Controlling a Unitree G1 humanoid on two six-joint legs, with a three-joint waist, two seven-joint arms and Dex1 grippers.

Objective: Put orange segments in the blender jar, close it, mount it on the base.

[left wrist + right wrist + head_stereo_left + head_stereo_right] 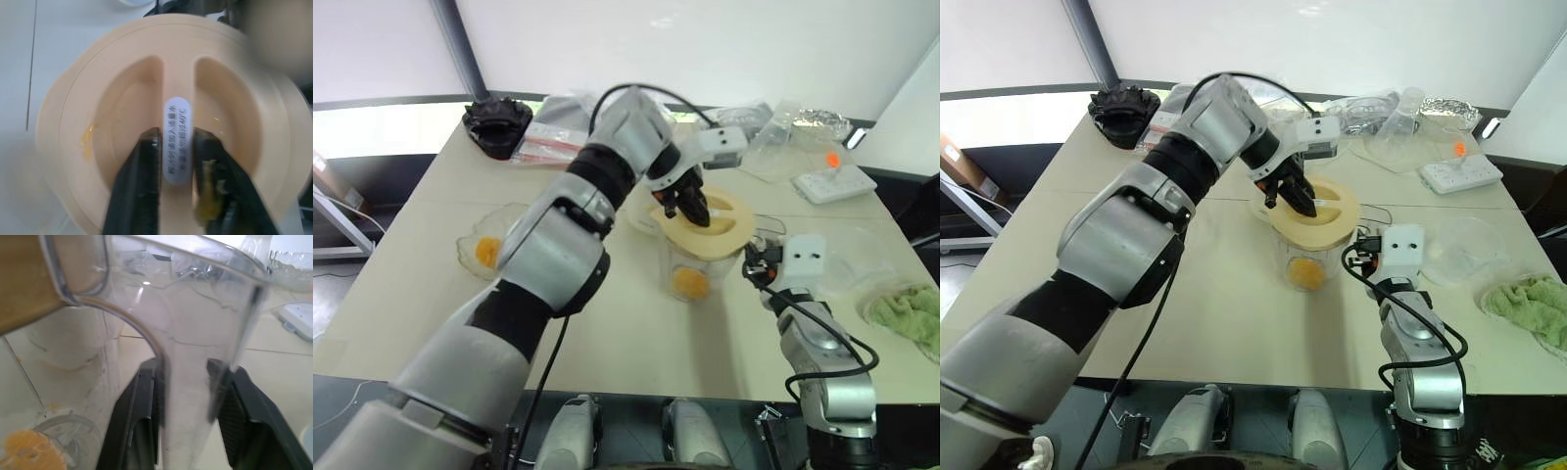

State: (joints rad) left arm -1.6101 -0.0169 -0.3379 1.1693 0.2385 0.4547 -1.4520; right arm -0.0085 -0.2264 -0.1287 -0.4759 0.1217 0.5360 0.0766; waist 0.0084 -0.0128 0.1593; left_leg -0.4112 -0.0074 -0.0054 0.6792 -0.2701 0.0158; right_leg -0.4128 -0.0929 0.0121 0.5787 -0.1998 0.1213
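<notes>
Now, from the head views, the tall clear plastic blender jar [1310, 257] stands in the middle of the beige table [1214, 313], with glossy orange segments [1304, 271] at its bottom and the flat cream round lid [1317, 213] on its mouth. In the left wrist view, the left gripper [176, 147] straddles the lid's central ridge, its black fingers [142, 186] narrowly apart and flanking it. In the right wrist view, the right gripper [188, 396] is clamped on the jar's clear side handle [188, 382].

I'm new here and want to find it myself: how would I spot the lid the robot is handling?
Look mid-table for the tall clear blender jar with orange fruit inside. On its mouth lies the lid, a flat cream disc under the left claw. Unlike the clear dishes nearby, it is opaque with a raised centre ridge.
</notes>
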